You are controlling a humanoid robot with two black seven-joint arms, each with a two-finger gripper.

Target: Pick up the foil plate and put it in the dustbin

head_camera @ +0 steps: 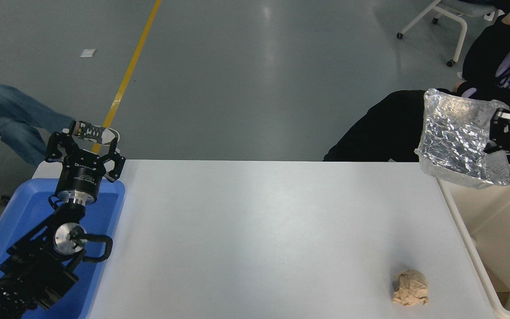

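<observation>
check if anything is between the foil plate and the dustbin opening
Nothing visible is. The right pincer holds the foil plate tilted in the air over the far corner of the dustbin, with only open space below it. The paper ball lies on the table, well off that path.

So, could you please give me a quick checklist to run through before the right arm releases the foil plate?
1. Right gripper clamped on the foil plate: ok.
2. Plate lifted off the white table: ok.
3. Plate fully above the dustbin opening: not ok; it hangs over the far left rim, partly outside.
4. Room inside the bin: ok.
5. Left gripper parked over the blue tray: ok.
6. Paper ball clear of the path: ok.
</observation>
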